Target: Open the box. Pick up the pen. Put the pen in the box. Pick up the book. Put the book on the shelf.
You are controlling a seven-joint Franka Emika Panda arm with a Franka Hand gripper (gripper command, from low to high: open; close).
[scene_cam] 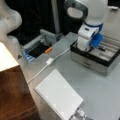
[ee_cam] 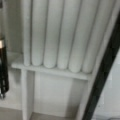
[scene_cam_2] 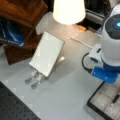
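Left to right on the grey worktop (scene_cam: 100, 90): shelf (scene_cam: 12, 95), white spiral book (scene_cam: 58, 96) propped at a slant on a stand, open box (scene_cam: 96, 60) with pen (scene_cam_2: 115, 99) inside its lining. Tool (scene_cam: 96, 41) lowered into box; open or closed, cannot tell. No legible writing.

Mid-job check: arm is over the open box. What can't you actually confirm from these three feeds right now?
- Gripper, open or closed: at the arm's blue end in both front views, but its fingers can't be made out; absent from the wrist view.
- Pen: a dark stick in the box, cut by a front view's right edge; a dark blurred object at the wrist view's left may be it.
- Book: its spiral edge is blurred.
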